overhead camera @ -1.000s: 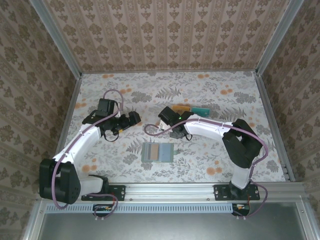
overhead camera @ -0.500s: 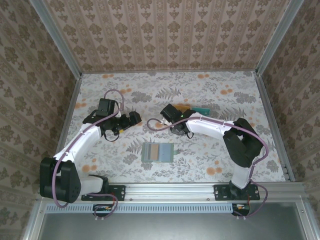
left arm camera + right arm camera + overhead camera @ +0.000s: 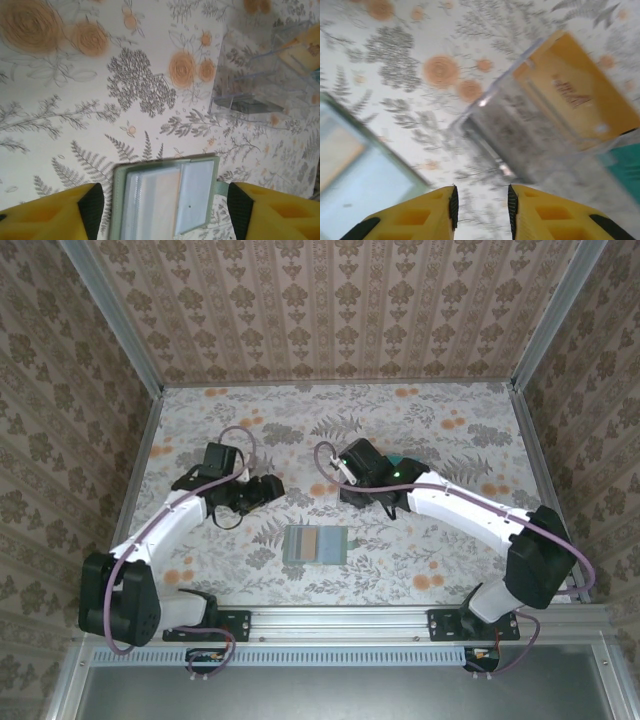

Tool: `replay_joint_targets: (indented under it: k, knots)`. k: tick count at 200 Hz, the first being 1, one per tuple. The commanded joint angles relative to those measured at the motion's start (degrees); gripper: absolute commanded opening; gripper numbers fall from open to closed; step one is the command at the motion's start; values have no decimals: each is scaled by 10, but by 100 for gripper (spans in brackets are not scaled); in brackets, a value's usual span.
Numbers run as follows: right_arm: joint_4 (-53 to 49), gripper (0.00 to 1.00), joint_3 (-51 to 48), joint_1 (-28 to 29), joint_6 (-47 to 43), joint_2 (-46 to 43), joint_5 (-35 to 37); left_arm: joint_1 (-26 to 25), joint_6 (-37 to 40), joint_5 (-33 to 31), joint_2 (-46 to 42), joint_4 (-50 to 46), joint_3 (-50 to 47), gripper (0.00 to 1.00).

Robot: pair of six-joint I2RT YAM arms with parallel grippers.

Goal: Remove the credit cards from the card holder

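Limp grey-green bifold card holder (image 3: 315, 545), open flat: likely needs pinning, edge pinch. Left gripper (image 3: 165, 199) wide; right gripper (image 3: 481, 201) narrow, empty.

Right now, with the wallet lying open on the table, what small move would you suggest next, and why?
Probably lower the open left gripper toward the card holder lying open beneath it: a tan strip there may be another card, while the orange card and teal card already lie in the clear tray.
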Motion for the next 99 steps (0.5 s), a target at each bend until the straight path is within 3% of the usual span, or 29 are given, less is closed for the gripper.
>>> replay_joint_targets:
  k: [1, 26, 56, 99]
  knots:
    - [31, 31, -47, 17, 187, -5, -107, -17, 2, 21, 8, -1, -17, 58]
    - [110, 29, -108, 47, 283, -1, -144, -43, -8, 31, 17, 8, -32, 52]
    - [167, 19, -158, 70, 365, 32, -147, -70, -23, 33, 29, 21, -51, 46]
    - [164, 16, -180, 70, 396, 67, -126, -102, -31, 26, 50, 29, -67, 45]
